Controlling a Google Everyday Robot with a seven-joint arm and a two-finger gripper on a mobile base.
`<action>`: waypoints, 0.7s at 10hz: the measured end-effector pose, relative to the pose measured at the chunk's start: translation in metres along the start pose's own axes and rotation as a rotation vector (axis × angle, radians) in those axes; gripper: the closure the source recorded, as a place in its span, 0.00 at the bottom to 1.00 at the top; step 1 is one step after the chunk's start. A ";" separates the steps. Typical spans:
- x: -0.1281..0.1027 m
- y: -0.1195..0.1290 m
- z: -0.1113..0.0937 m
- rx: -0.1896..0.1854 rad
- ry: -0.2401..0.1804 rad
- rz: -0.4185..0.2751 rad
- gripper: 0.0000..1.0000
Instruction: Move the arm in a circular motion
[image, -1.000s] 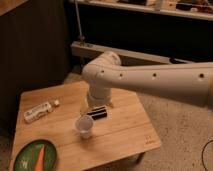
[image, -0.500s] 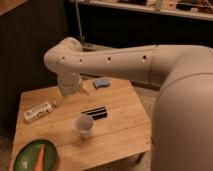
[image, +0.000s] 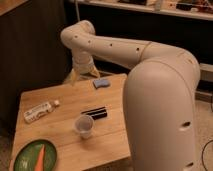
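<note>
Arm (image: 117, 47): thick, cream-white, likely heavy and rigid, reaching from near right across the wooden table (image: 67, 97). Gripper (image: 83, 72) hangs above the far edge, near the blue sponge (image: 101, 82); it is open. Nothing needs grasping.

Cream arm (image: 125, 47) arched over wooden table (image: 70, 95), gripper (image: 83, 75) seemingly above far edge, cup (image: 84, 126) mid-table

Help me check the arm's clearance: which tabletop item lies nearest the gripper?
The blue sponge at the table's far edge, beside the gripper; bottle, black bar, cup and plate lie nearer the camera.
</note>
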 end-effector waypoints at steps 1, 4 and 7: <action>0.001 -0.029 0.006 -0.009 0.008 0.048 0.20; 0.032 -0.111 0.022 -0.040 0.021 0.197 0.20; 0.082 -0.167 0.032 -0.051 0.030 0.328 0.20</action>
